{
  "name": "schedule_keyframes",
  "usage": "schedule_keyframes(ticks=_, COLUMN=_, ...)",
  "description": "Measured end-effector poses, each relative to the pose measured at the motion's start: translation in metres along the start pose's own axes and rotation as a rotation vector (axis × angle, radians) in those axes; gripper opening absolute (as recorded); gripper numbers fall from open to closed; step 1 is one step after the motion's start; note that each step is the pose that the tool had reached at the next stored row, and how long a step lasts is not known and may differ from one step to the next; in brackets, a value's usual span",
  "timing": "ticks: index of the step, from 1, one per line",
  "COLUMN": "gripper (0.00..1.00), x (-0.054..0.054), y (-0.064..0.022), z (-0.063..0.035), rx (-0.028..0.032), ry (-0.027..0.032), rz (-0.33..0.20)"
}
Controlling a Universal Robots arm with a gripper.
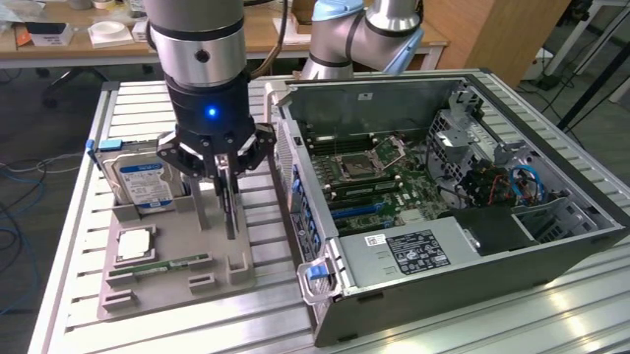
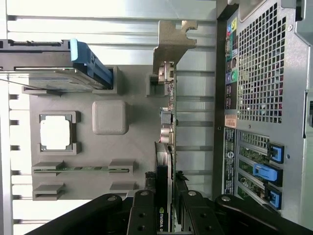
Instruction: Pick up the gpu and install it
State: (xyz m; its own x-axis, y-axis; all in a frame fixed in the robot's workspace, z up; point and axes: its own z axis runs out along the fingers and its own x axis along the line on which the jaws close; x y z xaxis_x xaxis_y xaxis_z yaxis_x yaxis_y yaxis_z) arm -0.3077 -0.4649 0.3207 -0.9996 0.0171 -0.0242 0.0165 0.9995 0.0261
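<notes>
Exterior view, tool [image 1: 226, 175] clamped on upright gpu [image 1: 230, 215] lifted above gray holder [image 1: 162, 287], hard drive [image 1: 143, 181] slotted beside

A boxy silver hard drive with a blue label [image 1: 143, 181] stands upright in a slot of the flat grey plastic holder tray [image 1: 212, 258]. A square silver processor chip [image 1: 135, 243] lies flat and a narrow green RAM stick [image 1: 162, 264] stands on edge in the same tray. The tray rests on the ribbed aluminium table [image 1: 69, 221], just beside an open black computer case [image 1: 473, 295] showing a green motherboard [image 1: 384, 173] and a silver power supply [image 1: 414, 251]
</notes>
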Motion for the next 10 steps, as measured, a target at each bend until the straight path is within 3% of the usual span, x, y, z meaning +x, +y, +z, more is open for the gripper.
schedule_keyframes(ticks=10, gripper=0.26, x=-0.0001, y=0.0001, z=-0.0055, rx=0.0, ry=0.0, rz=0.0)
